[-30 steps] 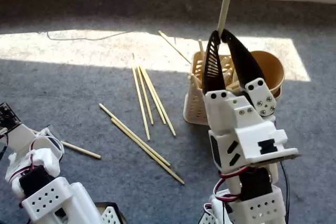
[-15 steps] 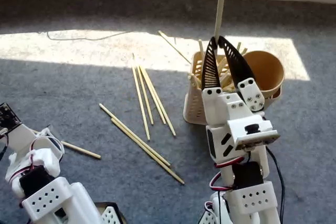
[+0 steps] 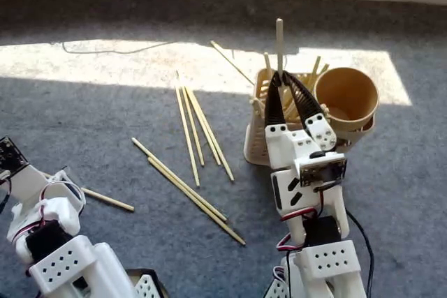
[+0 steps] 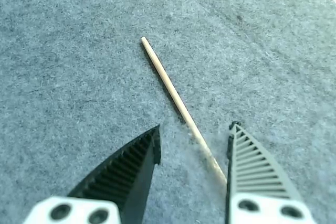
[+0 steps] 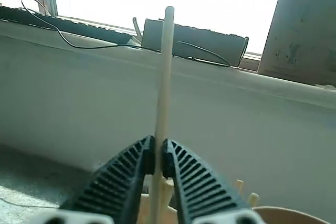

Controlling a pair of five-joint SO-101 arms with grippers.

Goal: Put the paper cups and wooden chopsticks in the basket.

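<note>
My right gripper [image 3: 281,77] is shut on a wooden chopstick [image 3: 279,43] that stands upright over the white basket [image 3: 257,137]. In the right wrist view the same chopstick [image 5: 164,72] rises between the fingertips of the right gripper [image 5: 158,153]. Several chopsticks stick out of the basket, and a brown paper cup [image 3: 346,97] sits in its right side. More chopsticks [image 3: 195,127] lie scattered on the carpet to the left. My left gripper [image 4: 193,135] is open just above the carpet, with a single chopstick [image 4: 176,98] lying between its fingers.
Grey carpet [image 3: 105,130] covers the floor, with a sunlit band across the back. A thin cable [image 3: 105,50] lies in the sunlit strip at the back left. The left arm's base [image 3: 49,235] stands at the front left.
The right arm has lowered and drawn back toward the basket, bringing the upright chopstick down with it. The left arm has not moved.
</note>
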